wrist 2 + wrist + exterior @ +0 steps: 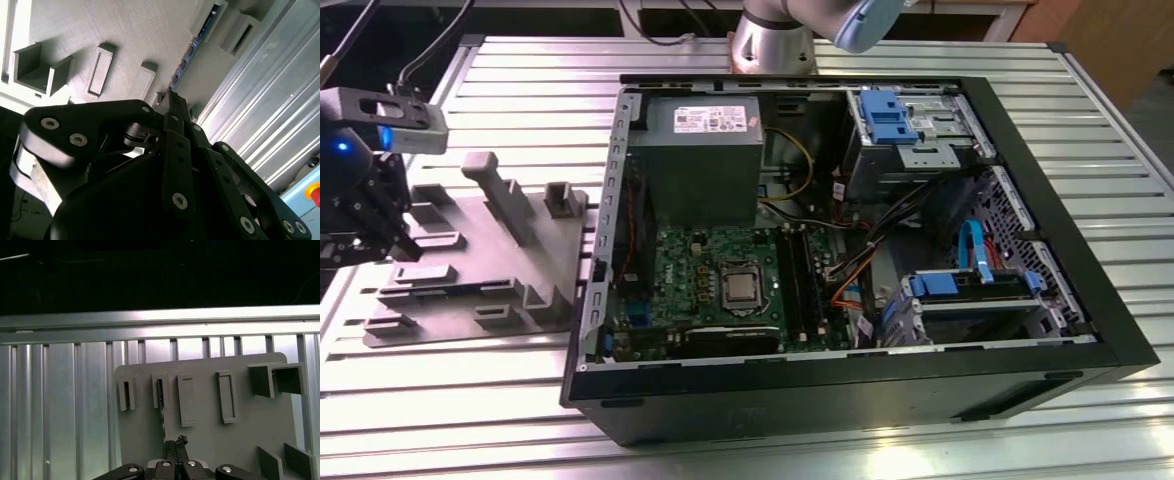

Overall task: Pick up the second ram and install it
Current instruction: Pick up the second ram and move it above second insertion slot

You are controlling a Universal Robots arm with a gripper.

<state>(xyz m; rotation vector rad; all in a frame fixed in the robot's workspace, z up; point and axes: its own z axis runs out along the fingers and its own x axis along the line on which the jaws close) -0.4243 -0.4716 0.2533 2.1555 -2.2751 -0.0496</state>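
Note:
The second ram [161, 405] is a thin blue-green strip standing on edge in a slot of the grey fixture tray [210, 430]. It also shows as a blue line in the second wrist view [192, 47] and as a thin dark strip in the exterior view [454, 290]. My gripper [376, 248] hangs over the tray's edge at the exterior view's far left. Its fingertips [171, 443] are drawn together just beside one end of the strip, with nothing visibly between them. The gripper [172, 97] points at that same end. Whether it touches the strip I cannot tell.
An open computer case [1067, 330] lies at the exterior view's right, holding the green motherboard [707, 270], a grey power supply [700, 150] and blue drive brackets [887, 115]. The tray carries upright posts [500, 190]. Ribbed metal table [480, 400] surrounds both; the arm's base [774, 45] stands behind the case.

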